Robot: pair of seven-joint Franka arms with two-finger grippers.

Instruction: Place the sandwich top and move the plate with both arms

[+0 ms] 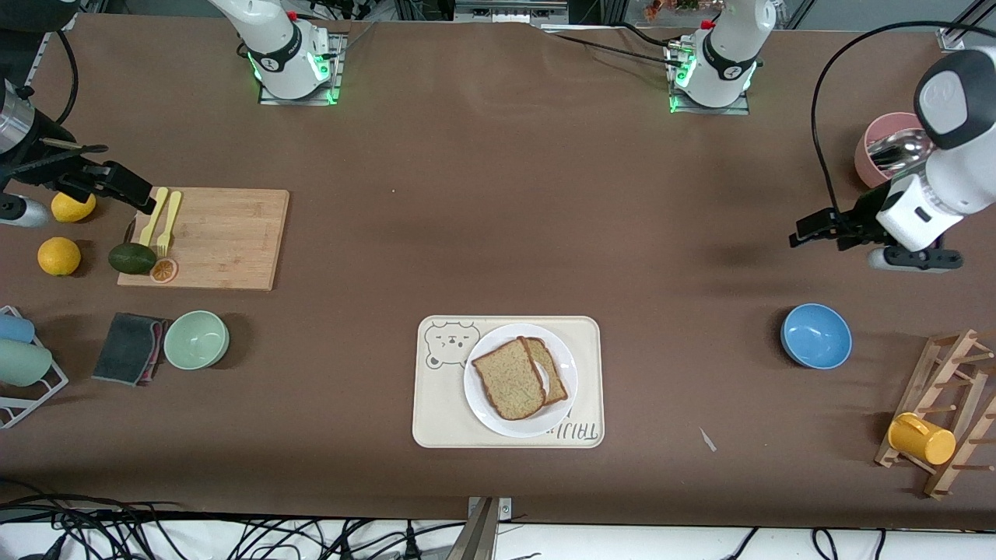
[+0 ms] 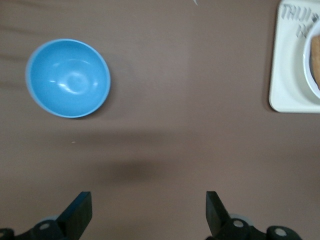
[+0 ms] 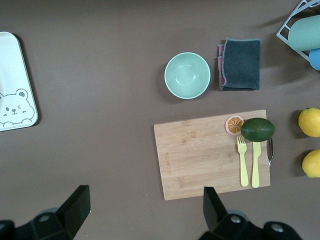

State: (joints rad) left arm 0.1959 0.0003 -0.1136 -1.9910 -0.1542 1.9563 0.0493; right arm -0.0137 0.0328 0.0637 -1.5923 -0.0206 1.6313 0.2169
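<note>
Two bread slices overlap on the plate [image 1: 520,424], sandwich top [image 1: 507,379] skewed across the lower slice [image 1: 549,365], all on the bear tray [image 1: 436,420]. Left gripper [image 1: 809,231] hangs released above bare counter beside the blue bowl [image 1: 815,335]; right gripper [image 1: 128,189] released over the cutting board [image 1: 226,237]. Risk: uneven two-arm lift tilts plate, skewed top slides off.

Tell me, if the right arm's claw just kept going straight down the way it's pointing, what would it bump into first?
Probably the bare brown table. The open right gripper points down at cloth just off the wooden cutting board, though the board's edge lies close, so depth leaves some doubt.
</note>
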